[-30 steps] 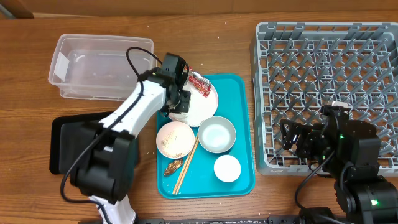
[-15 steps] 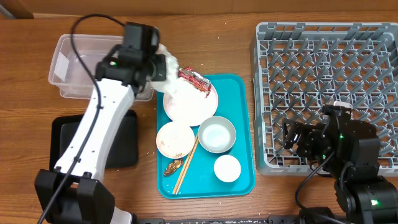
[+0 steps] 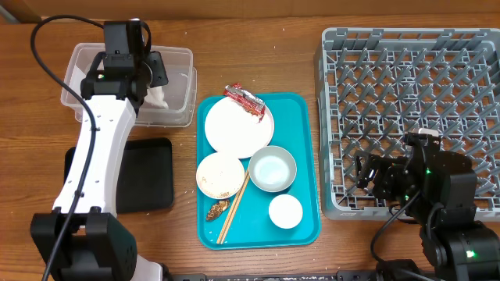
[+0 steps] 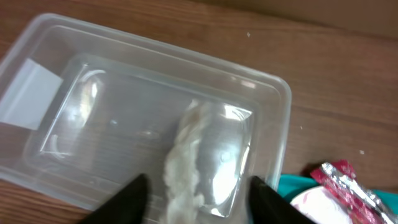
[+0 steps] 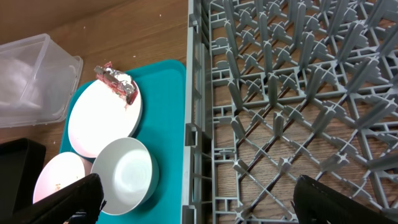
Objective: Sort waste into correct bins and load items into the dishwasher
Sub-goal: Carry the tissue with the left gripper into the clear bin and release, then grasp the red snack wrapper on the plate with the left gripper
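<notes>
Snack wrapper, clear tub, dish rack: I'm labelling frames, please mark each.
snack wrapper (image 3: 244, 101), overhead view, crumpled middle.
clear tub (image 4: 112, 124), left wrist view, bare floor.
dish rack (image 3: 326, 117), overhead view, left wall.

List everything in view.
tub: 1, clear, top left
wad: 1, white, in tub
black tray: 1, black, below tub
teal tray: 1, teal, centre
plate: 1, white, teal tray
wrapper: 1, red-and-white, plate rim
pink bowl: 1, pinkish-white, teal tray
blue bowl: 1, pale blue-white, teal tray
cup: 1, white, teal tray
chopsticks: 2, wood, teal tray
scrap: 1, brown, by chopsticks
rack: 1, grey, right
left gripper: 1, over tub
right gripper: 1, open, by rack
</notes>
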`<state>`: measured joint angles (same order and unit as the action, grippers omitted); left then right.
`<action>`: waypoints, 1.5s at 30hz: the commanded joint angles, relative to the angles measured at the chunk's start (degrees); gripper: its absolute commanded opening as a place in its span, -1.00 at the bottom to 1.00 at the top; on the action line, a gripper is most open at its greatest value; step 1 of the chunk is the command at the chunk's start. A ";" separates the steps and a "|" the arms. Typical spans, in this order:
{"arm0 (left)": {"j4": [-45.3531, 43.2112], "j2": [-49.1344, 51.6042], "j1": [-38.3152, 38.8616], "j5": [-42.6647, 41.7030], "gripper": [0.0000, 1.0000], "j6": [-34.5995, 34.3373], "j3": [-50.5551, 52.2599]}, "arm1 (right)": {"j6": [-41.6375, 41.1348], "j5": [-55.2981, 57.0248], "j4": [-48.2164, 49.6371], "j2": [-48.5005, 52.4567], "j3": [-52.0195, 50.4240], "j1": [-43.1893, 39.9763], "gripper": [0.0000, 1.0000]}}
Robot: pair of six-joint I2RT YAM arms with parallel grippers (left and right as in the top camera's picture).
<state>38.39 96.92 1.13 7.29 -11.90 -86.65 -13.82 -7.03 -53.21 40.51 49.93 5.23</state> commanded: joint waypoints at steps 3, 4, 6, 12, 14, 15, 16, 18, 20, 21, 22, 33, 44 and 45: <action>0.09 0.90 2.80 -13.86 0.25 -1.55 -0.83 | 0.33 1.84 0.15 -0.20 1.73 -0.07 1.00; 0.11 1.03 3.80 -15.56 0.25 -2.19 -0.83 | 0.33 2.05 0.15 -0.20 1.75 -0.07 1.00; 0.37 1.36 6.29 -16.04 0.22 -4.00 -0.81 | 0.33 2.03 0.13 -0.20 1.73 -0.07 1.00; 0.35 4.98 14.69 -11.02 0.22 -19.08 -0.79 | 0.33 2.03 0.11 -0.20 1.73 -0.07 1.00; -0.61 7.10 17.51 -8.33 0.33 -22.38 -0.79 | 0.33 2.01 -0.07 -0.20 1.73 -0.07 1.00; -1.33 8.50 19.02 -7.21 0.35 -23.89 -0.79 | 0.31 2.01 -0.22 -0.20 1.75 -0.07 1.00; -1.97 9.55 20.02 -6.84 0.36 -24.79 -0.79 | 0.33 2.01 -0.35 -0.20 1.73 -0.07 1.00; -3.98 11.98 21.92 -6.86 0.36 -26.23 -0.79 | 0.33 2.03 -0.63 -0.20 1.75 -0.07 1.00; -6.29 14.32 23.32 -6.80 0.35 -26.71 -0.79 | 0.33 2.03 -0.87 -0.20 1.73 -0.07 1.00; -7.50 15.39 23.82 -6.84 0.35 -26.73 -0.79 | 0.33 2.03 -0.96 -0.20 1.73 -0.07 0.99; -8.55 16.41 24.20 -6.84 0.35 -26.97 -0.79 | 0.33 2.03 -1.14 -0.20 1.73 -0.07 1.00; -10.19 23.41 24.72 -6.38 0.11 -30.51 -0.79 | 0.35 2.03 -1.60 -0.20 1.73 -0.07 1.00; -6.47 23.19 24.65 -6.23 -0.92 -30.36 -0.96 | 0.35 2.05 -1.66 -0.20 1.73 -0.07 1.00; -5.66 22.69 24.61 -6.25 -0.92 -30.27 -1.03 | 0.35 2.05 -1.73 -0.20 1.73 -0.07 1.00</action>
<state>31.68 119.92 26.00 -0.14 -42.06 -86.65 -13.72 -5.52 -55.13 40.51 49.93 5.23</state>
